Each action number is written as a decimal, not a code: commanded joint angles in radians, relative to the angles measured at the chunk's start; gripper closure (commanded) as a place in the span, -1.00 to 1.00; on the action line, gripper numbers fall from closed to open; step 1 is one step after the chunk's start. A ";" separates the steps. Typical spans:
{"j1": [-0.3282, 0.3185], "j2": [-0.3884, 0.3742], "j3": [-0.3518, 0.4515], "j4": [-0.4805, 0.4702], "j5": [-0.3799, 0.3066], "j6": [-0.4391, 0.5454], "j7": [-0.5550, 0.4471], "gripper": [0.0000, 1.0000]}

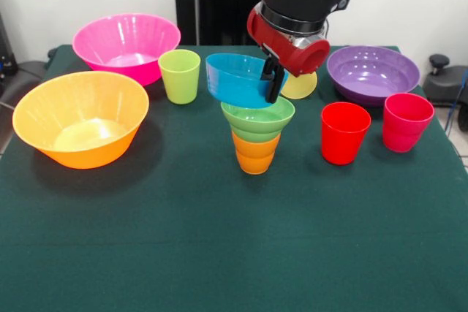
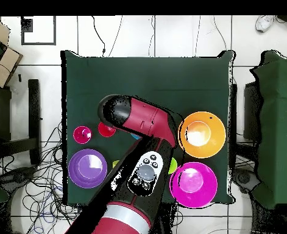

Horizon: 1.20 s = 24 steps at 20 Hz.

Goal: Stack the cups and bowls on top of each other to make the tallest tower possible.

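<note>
Mid-table stands the tower: an orange ribbed cup upright, with a small light green bowl sitting on it. Above that, a small blue bowl hangs tilted, its lower edge at the green bowl's rim. My gripper is shut on the blue bowl's right rim. A lime green cup stands left of the tower; a red cup and a pink-red cup stand to its right. A pale yellow cup shows partly behind my gripper. In the overhead view my arm hides the tower.
A large orange bowl and a large pink bowl sit at the front view's left. The purple bowl sits far right. Overhead, the red cup and the pink-red cup lie beside my arm.
</note>
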 commanded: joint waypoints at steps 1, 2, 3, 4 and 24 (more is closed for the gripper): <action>0.020 0.008 0.058 0.010 0.024 0.061 0.207 1.00; 0.021 0.010 0.058 0.010 0.025 0.059 0.211 1.00; 0.021 0.012 0.058 0.009 0.026 0.056 0.212 1.00; 0.022 0.013 0.058 0.009 0.027 0.054 0.213 1.00; 0.018 0.049 0.047 -0.050 0.037 0.055 0.212 1.00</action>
